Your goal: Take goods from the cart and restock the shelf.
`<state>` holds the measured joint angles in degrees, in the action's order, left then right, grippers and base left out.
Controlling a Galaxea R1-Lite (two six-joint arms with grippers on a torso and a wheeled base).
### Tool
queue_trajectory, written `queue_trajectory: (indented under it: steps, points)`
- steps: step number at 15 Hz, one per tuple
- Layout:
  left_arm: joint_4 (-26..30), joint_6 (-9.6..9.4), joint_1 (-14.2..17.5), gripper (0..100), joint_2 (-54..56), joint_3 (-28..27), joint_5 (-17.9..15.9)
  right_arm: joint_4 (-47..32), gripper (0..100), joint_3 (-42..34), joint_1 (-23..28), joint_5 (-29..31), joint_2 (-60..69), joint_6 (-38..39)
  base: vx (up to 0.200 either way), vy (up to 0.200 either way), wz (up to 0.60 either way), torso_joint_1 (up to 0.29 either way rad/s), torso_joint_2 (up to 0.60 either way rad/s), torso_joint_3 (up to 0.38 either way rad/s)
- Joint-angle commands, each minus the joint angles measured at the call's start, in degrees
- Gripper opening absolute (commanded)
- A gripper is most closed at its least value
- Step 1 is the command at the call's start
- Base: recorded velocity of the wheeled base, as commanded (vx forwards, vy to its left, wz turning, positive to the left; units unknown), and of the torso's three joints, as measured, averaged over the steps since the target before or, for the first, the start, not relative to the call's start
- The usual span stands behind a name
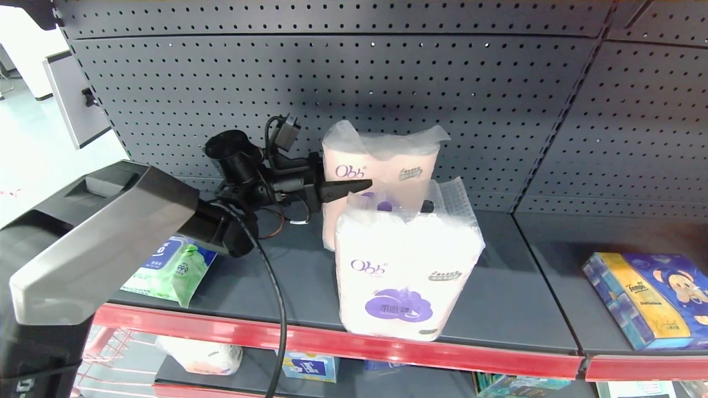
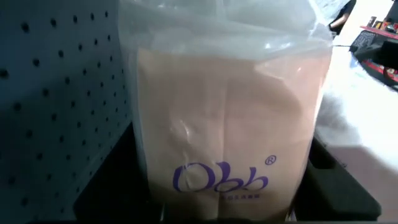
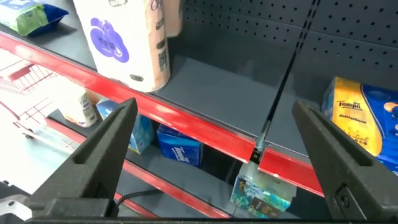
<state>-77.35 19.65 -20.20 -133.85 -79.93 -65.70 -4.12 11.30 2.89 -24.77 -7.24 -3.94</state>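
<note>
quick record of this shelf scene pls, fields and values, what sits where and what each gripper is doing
shelf: dark grey metal shelf with red front strip
back pack: peach plastic-wrapped tissue pack, upright near the pegboard
front pack: white plastic-wrapped tissue pack with purple label, upright at the front edge, before the peach one
left gripper: at the peach pack's left side; grip cannot be judged
right gripper: open, holding nothing, out in front of the red strip
other goods: green soft wipes pack at left; blue and yellow tissue box in the right bay
</note>
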Motion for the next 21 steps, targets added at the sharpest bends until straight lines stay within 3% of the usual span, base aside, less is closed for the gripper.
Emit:
queue_trajectory:
  steps: [1, 4, 5, 7, 9, 10, 11, 14, 19, 20, 21]
  points:
    - [0.0, 0.04, 0.0, 0, -2.7, -1.8, -0.3, 0.0, 100, 0.1, 0.0, 0.0, -0.8, 0.0, 0.0, 0.0, 0.0, 0.0, 0.0, 0.0]
    - [0.0, 0.92, -0.1, 0, -5.7, -6.6, -1.5, 0.0, 100, -0.1, 0.0, -0.1, -0.8, 0.0, 0.0, 0.0, 0.0, 0.0, 0.0, 0.0]
    - [0.0, 2.85, -0.4, 0, -6.2, -7.3, -4.0, 0.0, 100, -0.1, 0.0, -0.1, -1.4, 0.0, 0.0, 0.0, 0.0, 0.0, 0.0, 0.0]
    - [-0.3, 5.31, -0.5, 0, -7.4, -9.6, -5.8, 0.1, 100, 0.0, -0.1, -0.1, -1.6, 0.0, 0.0, 0.0, 0.0, 0.0, 0.0, 0.0]
    - [-0.4, 5.49, -0.5, 0, -11.4, -16.7, -6.3, 0.1, 100, 0.0, -0.1, -0.1, -1.6, 0.0, 0.0, 0.0, 0.0, 0.0, 0.0, 0.0]
    - [-0.3, 6.19, -0.5, 0, -15.0, -24.1, -6.7, 0.0, 100, 0.0, -0.1, -0.1, -1.6, 0.0, 0.0, 0.0, 0.0, 0.0, 0.0, 0.0]
    - [-0.3, 8.21, -0.6, 0, -16.8, -27.6, -6.8, 0.1, 100, 0.1, -0.1, -0.1, -1.6, 0.0, 0.0, 0.0, 0.0, 0.0, 0.0, 0.0]
    - [-0.3, 10.85, -1.5, 0, -17.4, -28.5, -7.0, 0.1, 100, 0.1, -0.1, 0.0, -2.0, 0.0, 0.0, 0.0, 0.0, 0.0, 0.0, 0.0]
    - [-0.4, 10.85, -1.5, 0, -17.8, -28.6, -7.0, 0.1, 100, -0.1, -0.1, 0.0, -1.9, 0.0, 0.0, 0.0, 0.0, 0.0, 0.0, 0.0]
    - [-0.4, 10.85, -1.5, 100, -17.8, -28.6, -7.0, 0.1, 100, -0.2, -0.1, 0.1, -1.9, 0.0, 0.0, 0.0, 0.0, 0.0, 0.0, 0.0]
    - [-0.4, 10.93, -1.5, 100, -17.8, -28.5, -7.1, 0.1, 100, -0.3, -0.1, 0.1, -1.8, 0.0, 0.0, 0.0, 0.0, 0.0, 0.0, 0.0]
